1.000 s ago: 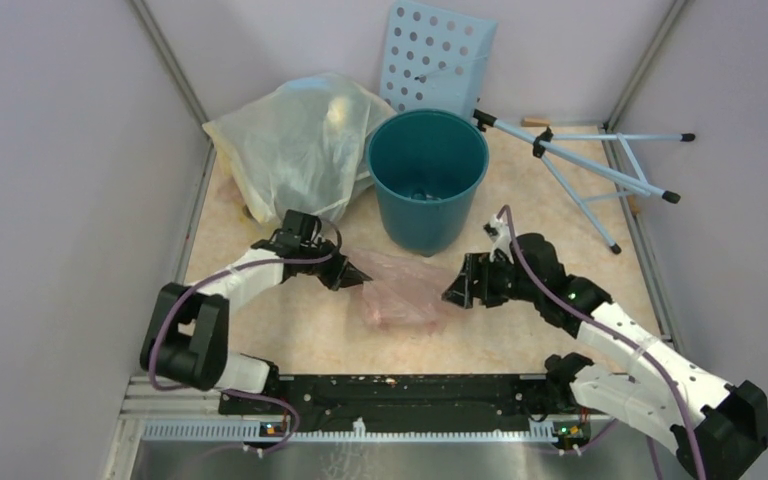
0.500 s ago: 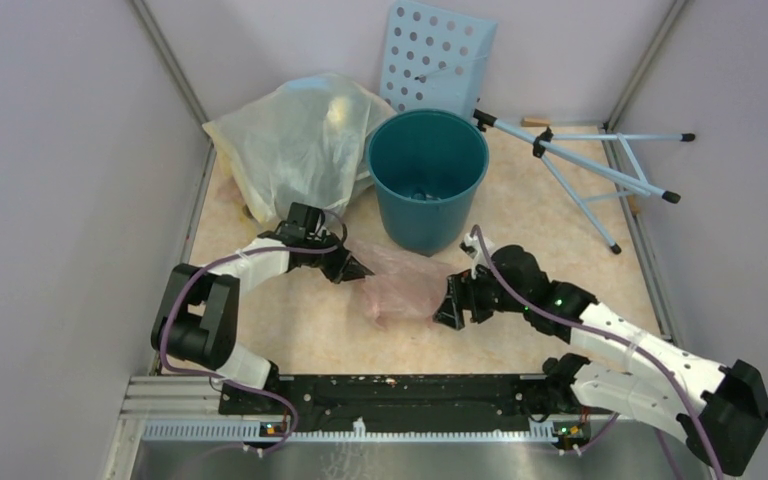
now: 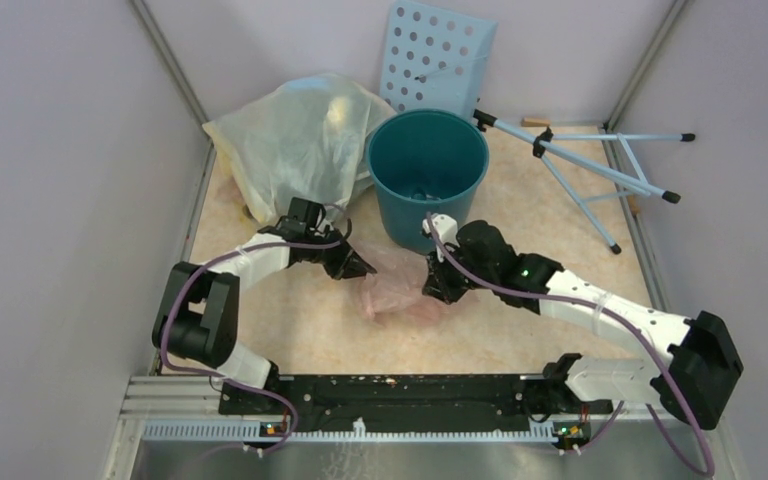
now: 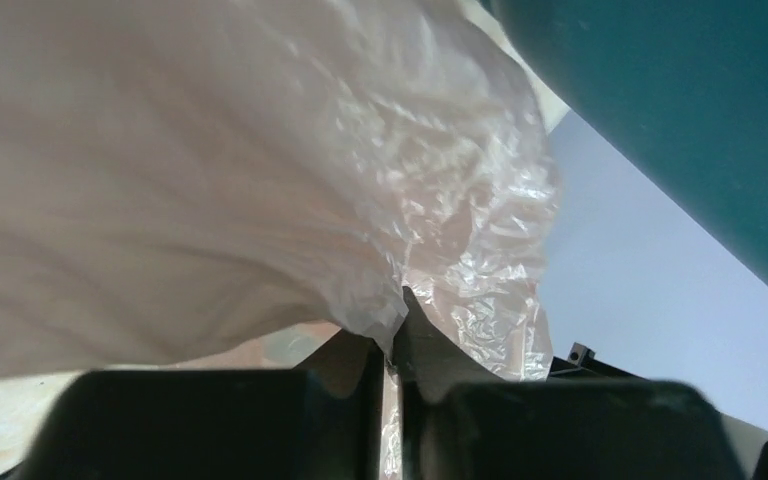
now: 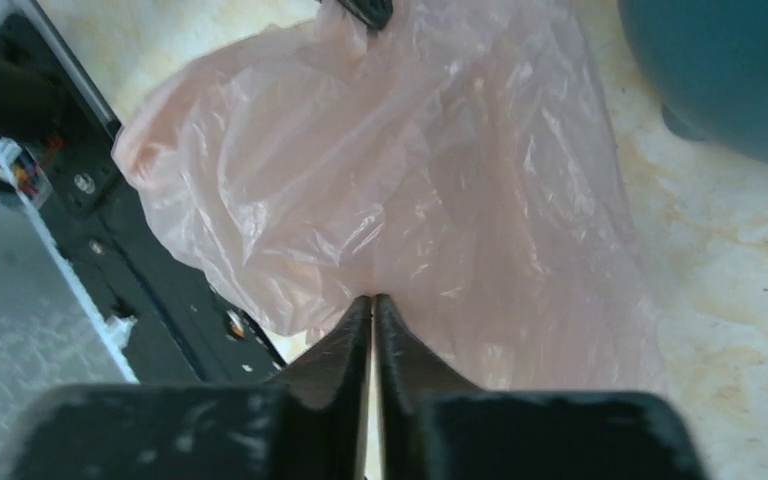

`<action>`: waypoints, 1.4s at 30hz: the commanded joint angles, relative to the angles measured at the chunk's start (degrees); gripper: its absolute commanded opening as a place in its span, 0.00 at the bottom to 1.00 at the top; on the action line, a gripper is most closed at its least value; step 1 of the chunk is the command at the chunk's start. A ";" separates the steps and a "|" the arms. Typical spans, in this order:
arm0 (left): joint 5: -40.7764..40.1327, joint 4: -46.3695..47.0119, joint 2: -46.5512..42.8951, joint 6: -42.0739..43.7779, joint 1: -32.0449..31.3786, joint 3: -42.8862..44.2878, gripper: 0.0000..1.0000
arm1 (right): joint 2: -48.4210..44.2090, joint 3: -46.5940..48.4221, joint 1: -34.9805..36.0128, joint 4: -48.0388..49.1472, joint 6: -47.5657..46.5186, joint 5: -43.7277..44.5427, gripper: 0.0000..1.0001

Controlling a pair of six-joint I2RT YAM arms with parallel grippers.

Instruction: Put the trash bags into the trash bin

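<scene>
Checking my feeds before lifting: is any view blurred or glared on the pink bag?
Top external: evenly lit, sharp, no glare. Left wrist: pink bag blurred at left, crinkles sharp at centre. Right wrist: bag sharp, small glints; frame's left edge soft.

Pale lilac walls; beige marbled floor; light-blue perforated panel leaning at back.

Top view looks down from behind; both wrist views closely share the trash bag.
</scene>
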 commanded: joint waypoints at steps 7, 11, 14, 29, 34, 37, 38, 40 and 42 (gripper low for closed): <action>-2.12 -8.20 -7.37 14.04 0.23 6.87 0.34 | 0.97 12.54 0.35 -12.45 7.78 5.43 0.00; -6.49 -15.56 -11.97 19.43 0.14 8.99 0.57 | 4.95 22.31 -0.05 -22.78 13.24 6.15 0.00; -8.61 -17.27 -17.70 22.05 0.10 9.42 0.76 | 6.75 25.67 -0.36 -27.24 18.19 5.17 0.00; -10.78 -22.87 -38.09 19.30 0.03 4.02 0.87 | 1.53 17.68 0.09 -20.04 14.78 1.80 0.61; -7.51 -21.94 -44.03 20.06 -0.68 0.63 0.90 | -5.69 9.60 2.27 -13.91 9.96 1.33 0.73; -6.25 -21.54 -46.75 21.17 -0.91 -0.68 0.99 | -11.19 4.02 2.84 -5.73 2.18 -2.89 0.84; -6.38 -21.54 -47.40 21.13 -0.87 -0.99 0.99 | -12.23 2.59 2.87 -3.61 -0.33 -3.20 0.84; -6.26 -20.98 -47.09 20.43 -1.00 -1.90 0.99 | -12.49 0.65 2.92 -0.02 -4.70 -2.97 0.85; -5.99 -19.69 -45.85 19.07 -1.04 -2.87 0.98 | -11.63 -0.45 2.93 3.42 -7.63 -2.39 0.85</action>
